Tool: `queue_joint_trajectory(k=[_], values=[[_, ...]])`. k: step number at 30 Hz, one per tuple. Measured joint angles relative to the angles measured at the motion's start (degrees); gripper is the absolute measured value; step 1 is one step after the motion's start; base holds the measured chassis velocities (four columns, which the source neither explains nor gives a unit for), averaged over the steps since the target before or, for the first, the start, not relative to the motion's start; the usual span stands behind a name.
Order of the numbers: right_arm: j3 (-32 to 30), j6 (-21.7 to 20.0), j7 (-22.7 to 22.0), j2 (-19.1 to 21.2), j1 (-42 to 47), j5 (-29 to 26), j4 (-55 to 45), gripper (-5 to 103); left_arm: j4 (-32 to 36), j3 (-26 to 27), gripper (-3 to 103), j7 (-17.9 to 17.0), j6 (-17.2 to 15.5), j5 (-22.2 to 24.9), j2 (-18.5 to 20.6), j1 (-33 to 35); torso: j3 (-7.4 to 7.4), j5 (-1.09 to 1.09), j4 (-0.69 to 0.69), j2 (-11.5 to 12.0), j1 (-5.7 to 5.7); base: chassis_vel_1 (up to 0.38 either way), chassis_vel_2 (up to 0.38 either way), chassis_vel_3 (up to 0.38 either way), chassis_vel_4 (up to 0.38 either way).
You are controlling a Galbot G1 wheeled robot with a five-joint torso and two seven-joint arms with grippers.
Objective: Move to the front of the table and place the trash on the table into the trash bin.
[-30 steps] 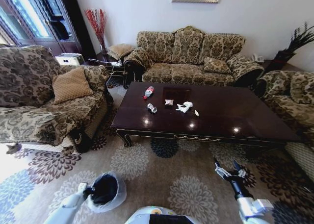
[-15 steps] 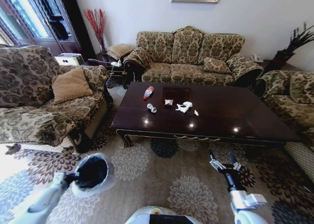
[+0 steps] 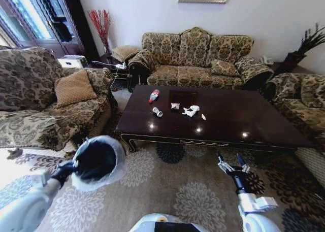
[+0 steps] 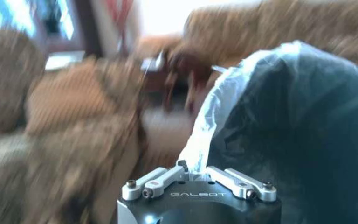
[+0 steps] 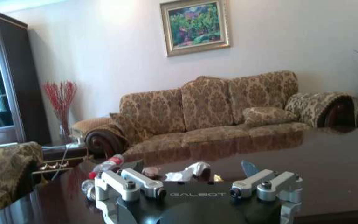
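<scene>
Patterned carpet point(image 3: 167, 184) separates the open right gripper point(image 3: 231, 166) from the table point(image 3: 228, 120); lower left, the left gripper point(image 3: 65, 170) clamps the trash bin point(image 3: 96, 161), its interior dark.

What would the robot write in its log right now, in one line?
left gripper: shut on black bagged trash bin | right gripper: open | litter on glossy dark table

The table point(image 3: 218, 115) stands ahead of the robot, with a sofa point(image 3: 198, 57) behind it and an armchair point(image 3: 45, 100) to its left. The trash lies on the table's left half — bottle point(image 3: 153, 95) farthest back, can point(image 3: 157, 111) nearer the front edge, tissues point(image 3: 191, 110) to their right. The trash bin point(image 3: 96, 161) sits on the left gripper point(image 3: 65, 169) — before the table's left corner. The right gripper point(image 3: 232, 167) hangs before the table's front edge.
</scene>
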State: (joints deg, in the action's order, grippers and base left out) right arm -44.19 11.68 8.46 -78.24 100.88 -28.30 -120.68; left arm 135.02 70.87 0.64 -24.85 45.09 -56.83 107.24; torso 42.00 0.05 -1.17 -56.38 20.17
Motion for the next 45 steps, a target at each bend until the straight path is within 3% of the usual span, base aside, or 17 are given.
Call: queue_joint_trajectory(k=[1,3,8,13,20,28,45], values=[[0.0,0.0,0.0,0.0,0.0,0.0,0.0,100,0.0,0.0,0,0.0,0.0,0.0,0.0,0.0,0.00,0.00,0.00,0.0,0.00,0.000,0.000,0.000,0.000],[0.4,0.8,0.1,-0.5,-0.8,1.2,-1.7,100,1.8,1.0,0,-0.7,-1.2,3.5,4.4,-3.3,0.00,-0.02,0.01,0.0,0.00,0.000,0.000,0.000,0.000],[1.6,2.0,-1.1,-0.2,-1.1,2.2,-3.3,100,0.5,0.3,0,-1.8,-1.7,4.7,8.7,-7.4,0.01,-0.08,-0.02,0.0,0.01,0.000,0.000,0.000,0.000],[1.2,4.1,-2.1,0.1,-1.7,5.1,-3.4,100,-3.7,-4.7,0,-3.2,-1.2,5.0,14.5,-13.7,0.01,-0.05,0.00,0.0,0.01,0.000,0.000,0.000,0.000],[1.8,5.0,-1.5,-1.5,-2.4,6.3,-2.1,100,-6.4,-7.9,0,-3.9,0.4,5.6,18.4,-16.5,0.01,-0.04,-0.01,0.0,0.01,0.000,0.000,0.000,0.000],[1.9,4.9,-0.3,-1.7,-2.8,6.1,-1.9,100,-7.5,-9.1,0,-3.8,1.4,6.2,18.8,-17.9,0.00,-0.03,-0.01,0.0,-0.01,-0.005,0.057,0.005,-0.067],[2.0,4.6,-0.3,-1.6,-2.4,6.1,-2.0,100,-5.3,-9.5,0,-3.6,1.7,5.5,15.9,-16.8,0.01,-0.04,-0.01,0.0,0.02,0.026,0.326,-0.027,-0.297]])
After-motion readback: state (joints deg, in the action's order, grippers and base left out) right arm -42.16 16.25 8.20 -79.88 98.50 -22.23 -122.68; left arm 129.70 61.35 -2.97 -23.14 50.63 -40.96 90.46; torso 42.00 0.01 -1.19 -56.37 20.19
